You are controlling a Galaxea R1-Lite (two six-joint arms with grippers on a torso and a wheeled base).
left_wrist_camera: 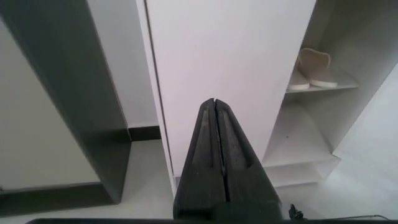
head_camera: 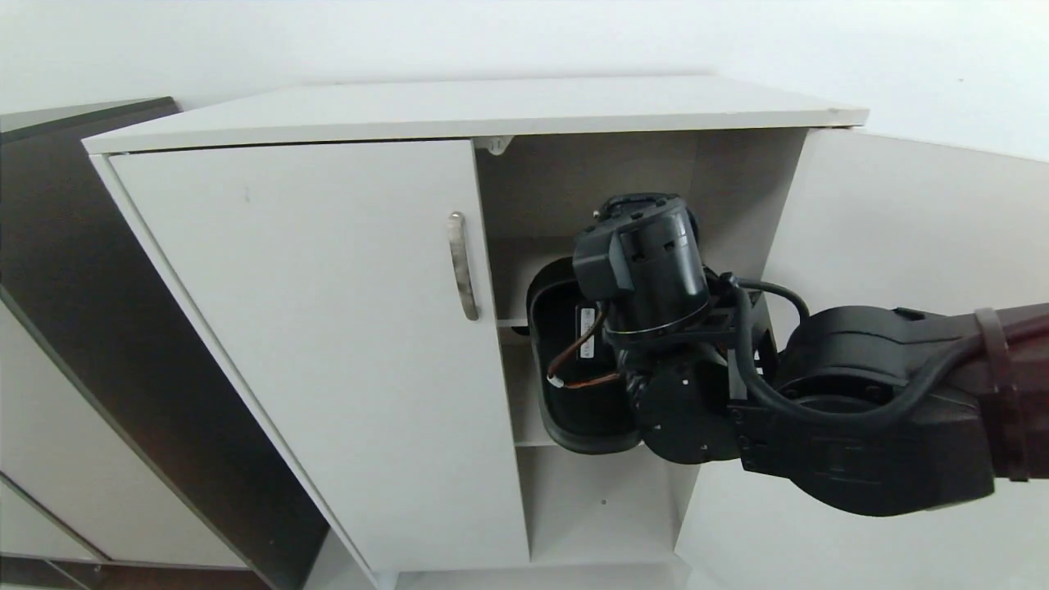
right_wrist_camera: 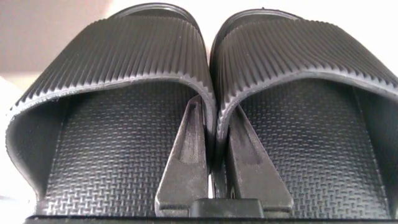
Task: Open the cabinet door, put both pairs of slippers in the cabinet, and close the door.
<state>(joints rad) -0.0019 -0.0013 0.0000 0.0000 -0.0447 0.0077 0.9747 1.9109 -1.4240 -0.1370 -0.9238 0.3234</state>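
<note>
The white cabinet (head_camera: pixel 475 106) stands with its left door (head_camera: pixel 328 344) shut and its right door (head_camera: pixel 901 238) swung open. My right gripper (right_wrist_camera: pixel 213 106) is shut on the pair of black ribbed slippers (right_wrist_camera: pixel 124 118), pinching their two inner walls together. In the head view the black slippers (head_camera: pixel 565 393) hang upright in the open right half, in front of the middle shelf (head_camera: pixel 533 444). A white pair of slippers (left_wrist_camera: pixel 314 68) lies on a lower shelf inside. My left gripper (left_wrist_camera: pixel 214 106) is shut and empty, low in front of the shut door (left_wrist_camera: pixel 217 50).
A metal handle (head_camera: pixel 463 266) runs down the shut door's inner edge. A dark brown panel (head_camera: pixel 82 287) of neighbouring furniture stands close on the left. The lowest compartment (head_camera: pixel 598 508) of the cabinet holds nothing.
</note>
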